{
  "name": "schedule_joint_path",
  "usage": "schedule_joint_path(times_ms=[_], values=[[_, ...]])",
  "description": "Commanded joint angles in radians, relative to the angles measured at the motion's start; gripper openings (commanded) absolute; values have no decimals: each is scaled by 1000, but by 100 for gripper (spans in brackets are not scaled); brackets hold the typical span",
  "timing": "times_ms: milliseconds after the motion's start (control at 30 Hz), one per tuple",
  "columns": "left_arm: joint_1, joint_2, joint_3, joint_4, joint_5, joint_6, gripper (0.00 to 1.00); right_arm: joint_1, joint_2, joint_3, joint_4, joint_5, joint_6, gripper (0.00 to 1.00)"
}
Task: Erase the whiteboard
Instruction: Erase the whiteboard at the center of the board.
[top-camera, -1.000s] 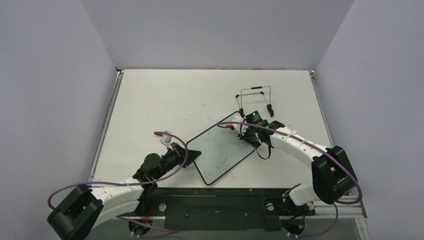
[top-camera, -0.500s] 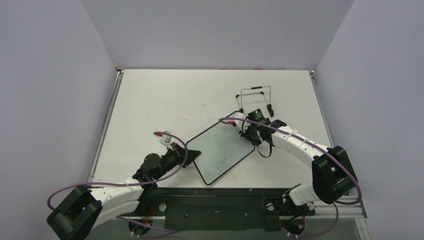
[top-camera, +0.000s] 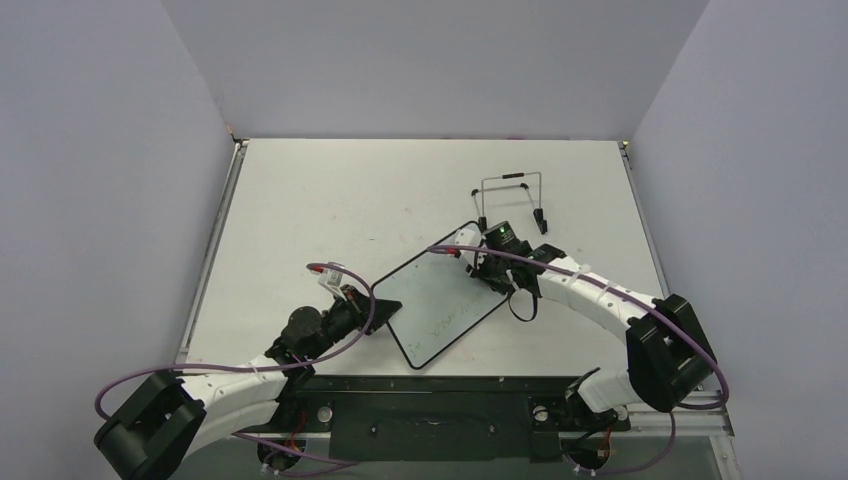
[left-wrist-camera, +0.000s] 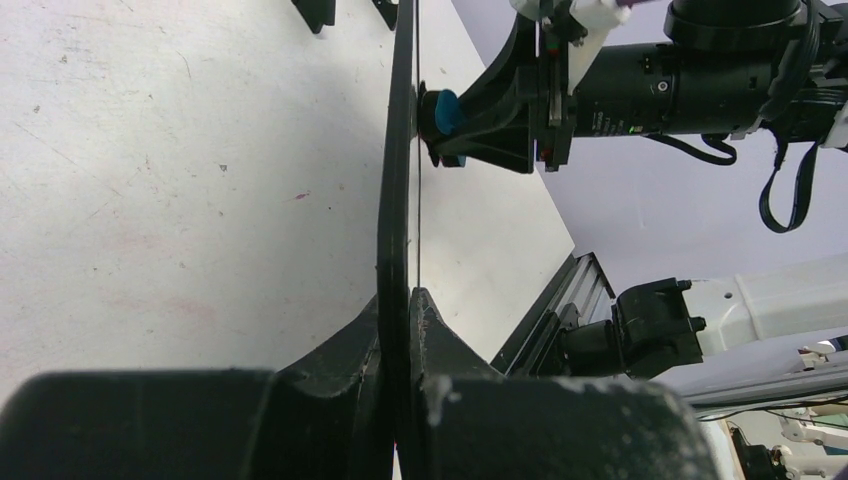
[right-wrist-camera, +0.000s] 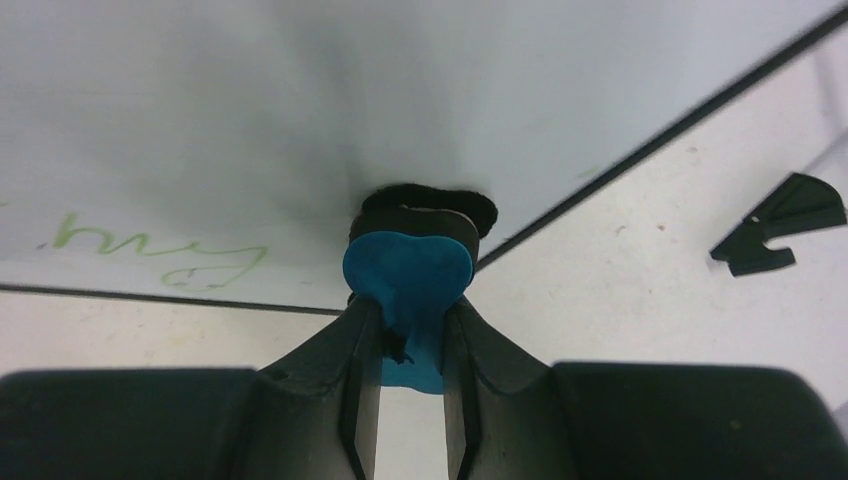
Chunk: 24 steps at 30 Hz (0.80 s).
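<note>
Left gripper (left-wrist-camera: 400, 305): fingers pinched narrow on frame of whiteboard (top-camera: 440, 298) at its left corner, board edge between them.
Right gripper (right-wrist-camera: 408, 318): fingers narrow, clamped on blue eraser (right-wrist-camera: 408, 268); eraser's black felt pressed on board face close to far right frame.
Whiteboard turned diagonal, close to near edge of table (top-camera: 320, 200), about mid-width.
Green writing (right-wrist-camera: 160, 245) on board, beside eraser.
Wire stand (top-camera: 541, 218) toward far right, apart from board.

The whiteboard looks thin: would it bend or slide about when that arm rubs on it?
Probably stiff: the whiteboard looks nearly straight edge-on despite the eraser pressing on it. Likely light and apt to slide, which may be why the left fingers clamp its edge.
</note>
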Motion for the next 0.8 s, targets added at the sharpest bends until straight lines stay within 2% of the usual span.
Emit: schedule_joint_path(times_ms=[0, 167, 267, 333, 467, 567, 667, 767], values=[[-6, -6, 31, 158, 34, -4, 0, -52, -16, 22, 109, 139, 67, 0], [-7, 6, 35, 164, 37, -5, 0, -67, 4, 26, 47, 116, 28, 0], [-6, 5, 33, 164, 38, -6, 0, -47, 9, 30, -19, -42, -41, 0], [-7, 1, 31, 163, 38, -7, 0, 19, 9, 31, -72, -123, -97, 0], [-6, -16, 28, 156, 36, -7, 0, 67, 10, 41, -107, -189, -123, 0], [-7, -28, 25, 145, 32, -5, 0, 51, 3, 40, -36, -86, -50, 0], [-7, -31, 24, 143, 30, -4, 0, -50, -21, 36, 69, 56, 31, 0], [-7, -26, 26, 148, 34, -2, 0, -111, -40, 19, 92, 84, 56, 0]])
